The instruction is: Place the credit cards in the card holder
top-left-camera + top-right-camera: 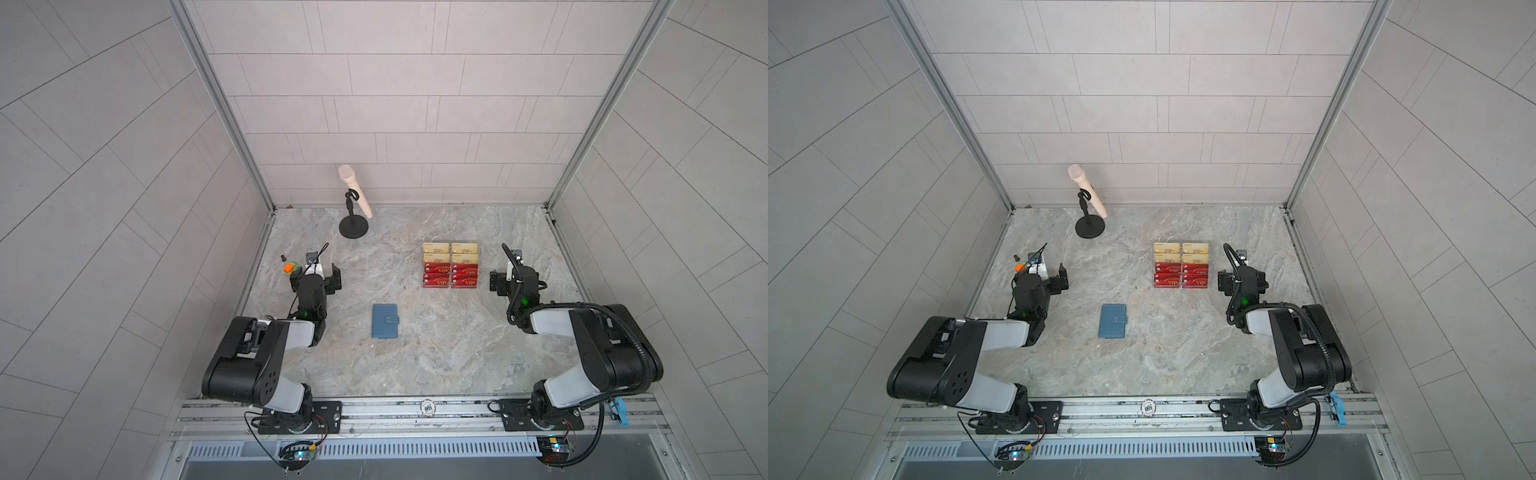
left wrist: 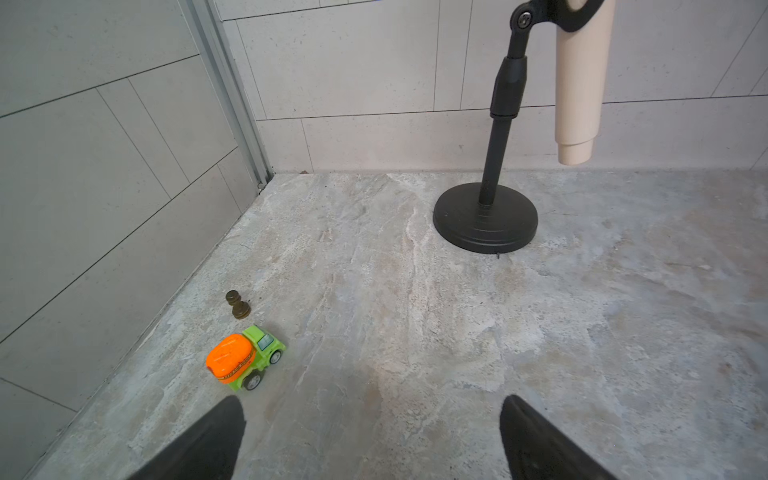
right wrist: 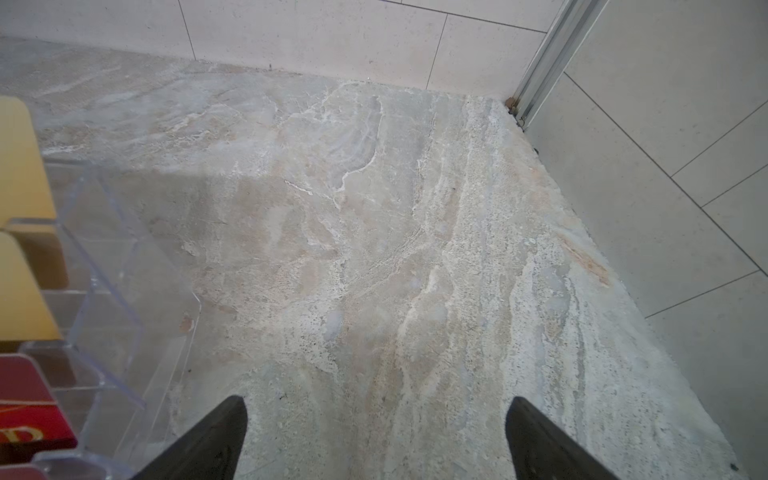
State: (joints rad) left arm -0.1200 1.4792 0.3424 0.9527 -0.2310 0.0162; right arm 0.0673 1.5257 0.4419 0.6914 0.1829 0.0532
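Several red credit cards with gold VIP lettering stand in the lower tiers of a clear stand at centre right, and the edge of one red card shows in the right wrist view. The slate-blue card holder lies shut, its tab snapped, near the middle of the table. My left gripper hovers open and empty at the left, well away from the holder. Just right of the stand, my right gripper is open and empty too.
Pale gold cards fill the upper tiers of the clear acrylic stand. A microphone on a black stand is at the back. A green-orange toy truck and a small dark pawn sit by the left wall.
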